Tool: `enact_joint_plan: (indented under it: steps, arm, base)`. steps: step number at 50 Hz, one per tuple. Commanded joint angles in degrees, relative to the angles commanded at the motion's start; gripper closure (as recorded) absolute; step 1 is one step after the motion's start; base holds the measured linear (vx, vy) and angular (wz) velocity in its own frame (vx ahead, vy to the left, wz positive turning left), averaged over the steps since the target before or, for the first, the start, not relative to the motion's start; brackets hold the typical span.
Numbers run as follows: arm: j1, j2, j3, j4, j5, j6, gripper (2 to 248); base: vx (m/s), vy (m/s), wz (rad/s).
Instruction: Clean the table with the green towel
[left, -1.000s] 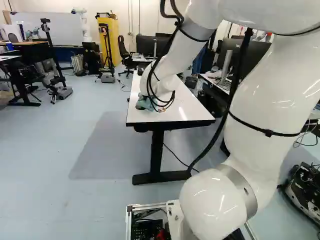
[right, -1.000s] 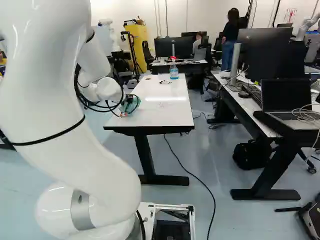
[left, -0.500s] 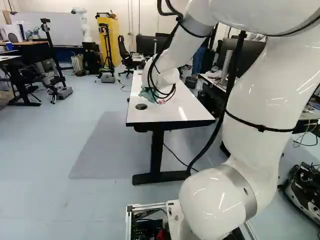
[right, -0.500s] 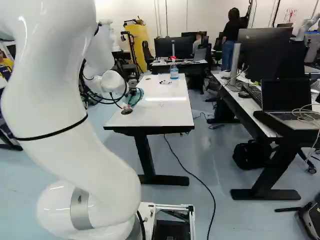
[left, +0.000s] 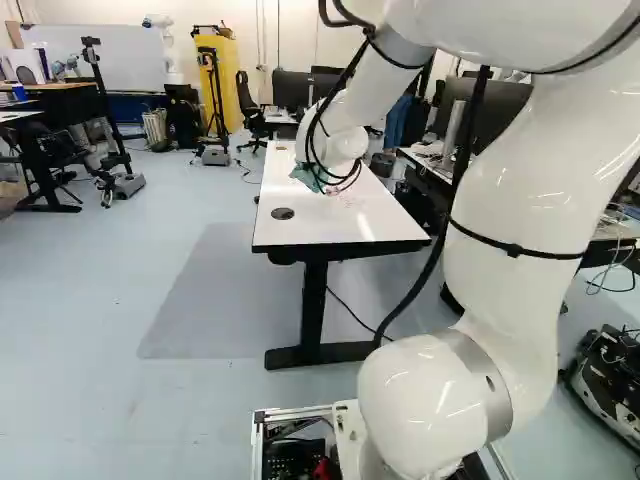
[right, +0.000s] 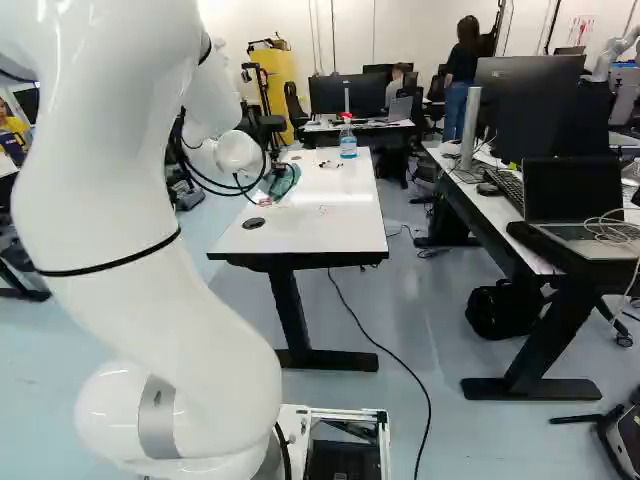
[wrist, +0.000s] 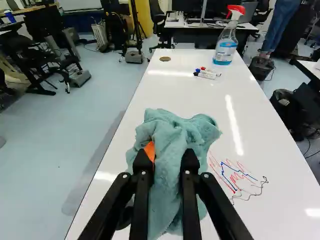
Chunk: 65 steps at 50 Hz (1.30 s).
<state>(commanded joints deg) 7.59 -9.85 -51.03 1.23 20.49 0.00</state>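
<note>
Wrist view: the green towel (wrist: 172, 145) covered the fingertips, much of one orange pad (wrist: 150, 150) and the white table (wrist: 285, 210) beneath; the table's near end fell outside. Base views: the arm (left: 535, 190) was cropped above and, at left, masked the spray bottle (wrist: 226, 42); at right, the marker pens (right: 330, 165) were indistinctly small.

The pale-blue floor (left: 90, 300) reaches a white wall (right: 360, 35); near it are a whiteboard (left: 105, 62), a black office chair (left: 247, 103) and monitors (right: 330, 97).

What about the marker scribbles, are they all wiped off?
No, red, blue and black scribbles show on the white tabletop beside the green towel.
</note>
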Motion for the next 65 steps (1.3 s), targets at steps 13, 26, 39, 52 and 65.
enact_joint_plan:
  steps: [13, 26, 39, 52, 65]
  arm:
    - [-2.09, -1.89, -2.10, 0.00, 0.00, 0.00, 187]
    - [-4.18, -2.66, -2.97, 0.00, 0.63, 0.00, 187]
    - [-4.79, -4.55, -5.12, 0.00, 1.02, 0.00, 187]
    - [-4.79, -5.39, -5.35, 0.00, 1.47, 0.00, 187]
    - [-4.79, -6.82, -5.34, 0.00, 2.19, 0.00, 187]
  base:
    - [0.000, 0.000, 0.000]
    - [0.000, 0.000, 0.000]
    - [0.000, 0.000, 0.000]
    - [0.000, 0.000, 0.000]
    - [0.000, 0.000, 0.000]
